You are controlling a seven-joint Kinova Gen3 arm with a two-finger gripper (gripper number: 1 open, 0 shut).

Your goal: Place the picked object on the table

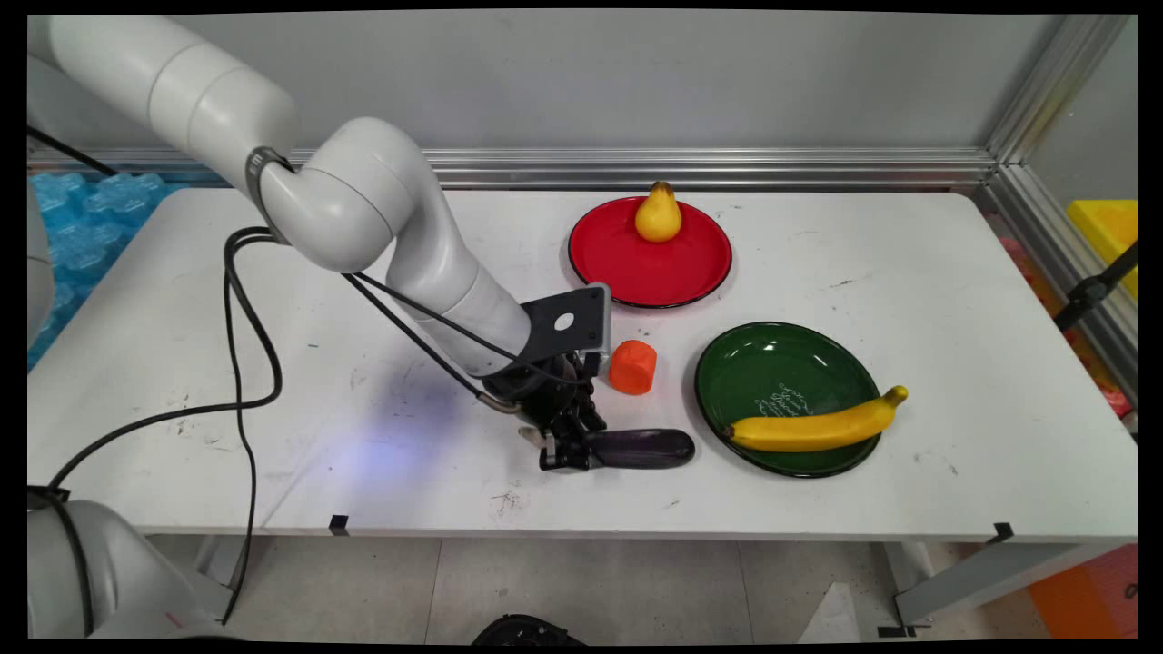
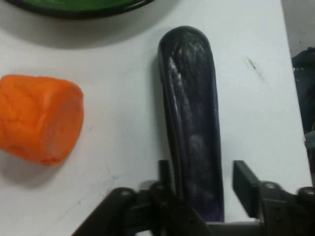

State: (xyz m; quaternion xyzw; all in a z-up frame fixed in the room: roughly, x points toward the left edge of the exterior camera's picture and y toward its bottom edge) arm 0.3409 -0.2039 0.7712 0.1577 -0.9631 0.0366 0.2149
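Observation:
A dark purple eggplant [image 1: 647,448] lies on its side on the white table, near the front edge. My gripper [image 1: 568,451] is down at its left end. In the hand view the eggplant [image 2: 192,108] runs up between the two fingers; my gripper [image 2: 204,184] is open around it. One finger [image 2: 165,173] lies against its side, while the other finger [image 2: 244,183] stands a little apart. An orange chunk [image 1: 632,366] [image 2: 39,118] sits just behind the gripper.
A green plate [image 1: 731,363] [image 2: 74,6] to the right of the eggplant holds a banana [image 1: 818,427]. At the back, a red plate [image 1: 650,268] carries a yellow pear [image 1: 658,216]. Black cables [image 1: 245,363] hang over the table's left part.

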